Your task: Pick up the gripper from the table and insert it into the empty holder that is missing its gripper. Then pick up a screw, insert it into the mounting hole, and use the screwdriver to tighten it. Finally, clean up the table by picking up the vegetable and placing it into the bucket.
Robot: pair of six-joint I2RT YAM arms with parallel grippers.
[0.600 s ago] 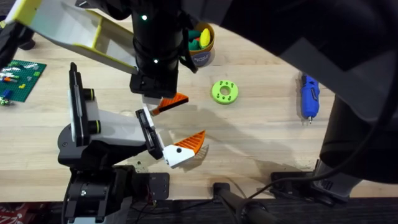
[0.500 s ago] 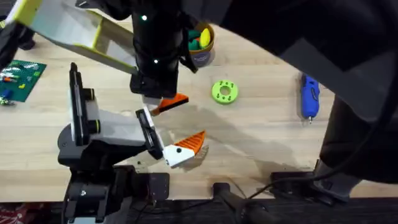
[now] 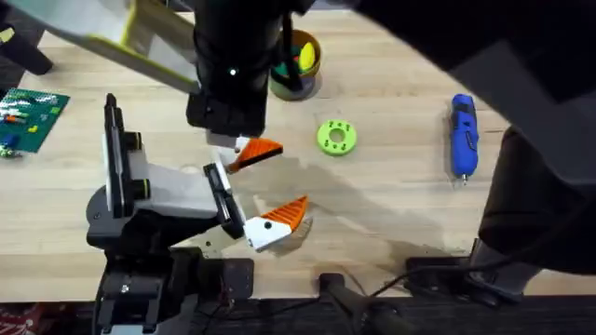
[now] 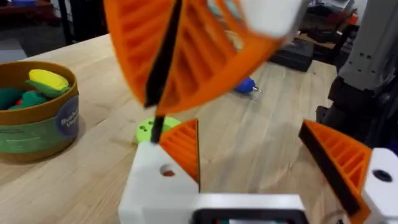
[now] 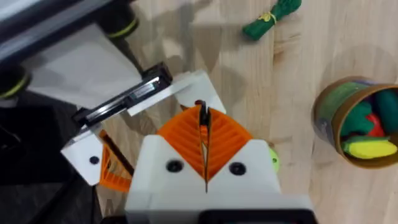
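Note:
The holder (image 3: 172, 191) stands at the lower left on its black stand, and it is my left gripper (image 4: 249, 134), open. The gripper (image 3: 259, 151) sits in its jaw bracket, white base (image 4: 155, 183) down, beside the second orange finger (image 3: 287, 214). My right gripper (image 5: 202, 111) hangs just above that base, shut on a thin black pin that looks like the screw (image 4: 155, 121). The screwdriver (image 3: 463, 135) lies at the far right. The bucket (image 3: 303, 82) at the back holds toy food. A green vegetable (image 5: 273, 15) lies on the table beyond the holder.
A flat green disc (image 3: 336, 137) with holes lies between the holder and the screwdriver. A green brick plate (image 3: 28, 116) sits at the left edge. My right arm (image 3: 233, 74) crosses the whole back of the table, large and dark.
My right arm has shifted slightly toward the back of the table above the holder. The holder, both orange fingers and the screwdriver have stayed put.

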